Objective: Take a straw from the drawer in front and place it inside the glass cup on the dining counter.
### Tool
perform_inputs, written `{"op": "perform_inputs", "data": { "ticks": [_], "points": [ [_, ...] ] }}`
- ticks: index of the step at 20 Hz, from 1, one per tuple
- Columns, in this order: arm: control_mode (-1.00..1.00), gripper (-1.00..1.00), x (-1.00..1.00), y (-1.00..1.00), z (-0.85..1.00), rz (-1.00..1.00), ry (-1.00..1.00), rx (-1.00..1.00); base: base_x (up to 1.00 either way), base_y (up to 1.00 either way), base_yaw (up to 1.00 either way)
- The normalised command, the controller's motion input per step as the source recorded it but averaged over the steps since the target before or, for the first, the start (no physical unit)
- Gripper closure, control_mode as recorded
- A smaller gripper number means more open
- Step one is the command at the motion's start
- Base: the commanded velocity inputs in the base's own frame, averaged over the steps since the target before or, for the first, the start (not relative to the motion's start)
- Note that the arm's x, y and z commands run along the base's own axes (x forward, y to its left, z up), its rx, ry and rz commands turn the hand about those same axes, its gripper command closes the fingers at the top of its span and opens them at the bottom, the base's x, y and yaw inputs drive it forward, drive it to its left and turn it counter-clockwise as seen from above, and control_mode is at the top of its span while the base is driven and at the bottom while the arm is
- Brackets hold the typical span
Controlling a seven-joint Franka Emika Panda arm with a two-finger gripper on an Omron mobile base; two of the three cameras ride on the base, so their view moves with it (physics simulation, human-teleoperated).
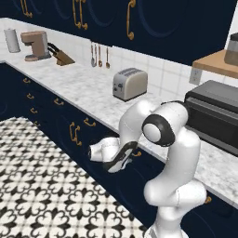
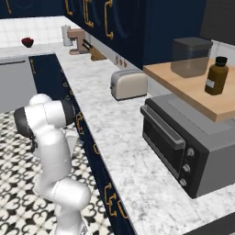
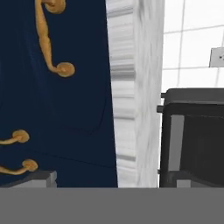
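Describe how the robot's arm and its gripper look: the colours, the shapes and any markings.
The arm is made of glossy white, rounded segments, joined by dark grey to black rings and round caps at the joints. No cables or markings can be seen on it. The gripper has two small dark grey, blocky finger tips, seen in the hand view.

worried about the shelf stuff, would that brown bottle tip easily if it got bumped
Probably fairly easily: the brown bottle is taller than it is wide and stands upright near the front edge of the wooden shelf, so a sideways knock could topple it. If it fell, its round body would likely roll. Whether it is glass or full cannot be told.
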Motion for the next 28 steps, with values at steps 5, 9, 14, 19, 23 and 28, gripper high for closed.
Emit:
{"op": "perform_inputs", "data": {
  "ticks": [5, 9, 14, 19, 23, 28],
  "points": [
    [-1.00, -1.00, 0.41, -0.01, -0.34, -0.06, -0.01, -0.14, 0.00, 0.00, 0.00],
    [-1.00, -1.00, 0.41, -0.03, -0.34, -0.05, 0.00, -0.07, 0.00, 0.00, 0.00],
    [-1.00, -1.00, 0.47, -0.19, -0.28, -0.01, 0.00, 0.00, 0.00, 0.00, 0.00],
    [-1.00, -1.00, 0.45, -0.30, -0.22, 0.14, 0.00, 0.05, 0.00, 0.00, 0.00],
    [-1.00, -1.00, 0.39, -0.24, -0.25, 0.26, 0.00, 0.06, 0.00, 0.00, 0.00],
    [-1.00, -1.00, 0.46, -0.20, -0.27, 0.21, 0.00, 0.06, 0.00, 0.00, 0.00]
  ]
}}
